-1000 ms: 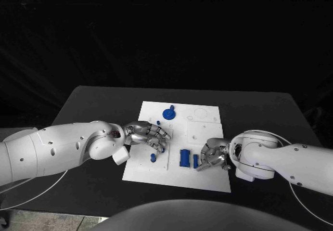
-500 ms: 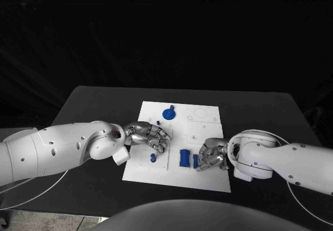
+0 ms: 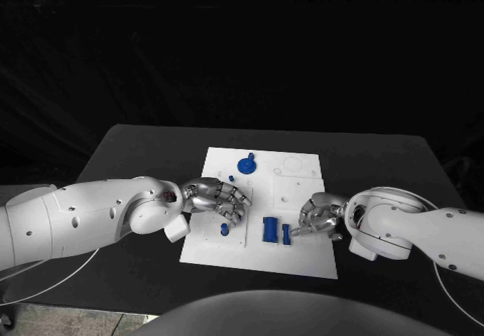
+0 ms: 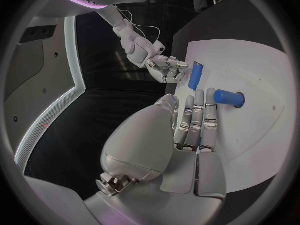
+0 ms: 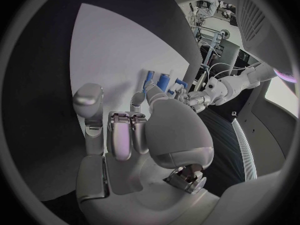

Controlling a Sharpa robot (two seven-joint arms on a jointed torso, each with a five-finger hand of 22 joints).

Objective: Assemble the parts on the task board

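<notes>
From the head camera we see the task board (image 3: pixel 264 210) at the frame's centre, with a round blue part (image 3: pixel 246 165) near its top edge, a blue block (image 3: pixel 269 229) and a thinner blue bar (image 3: pixel 287 234) lower down. Our left hand (image 3: pixel 217 198), fingers extended and apart, hovers over a short blue peg (image 3: pixel 224 229); the left wrist view shows that peg (image 4: pixel 229 98) just beyond the fingertips, untouched. Our right hand (image 3: pixel 319 215), fingers curled, sits beside the bar; it grips nothing. Since a second ago it has shifted right.
</notes>
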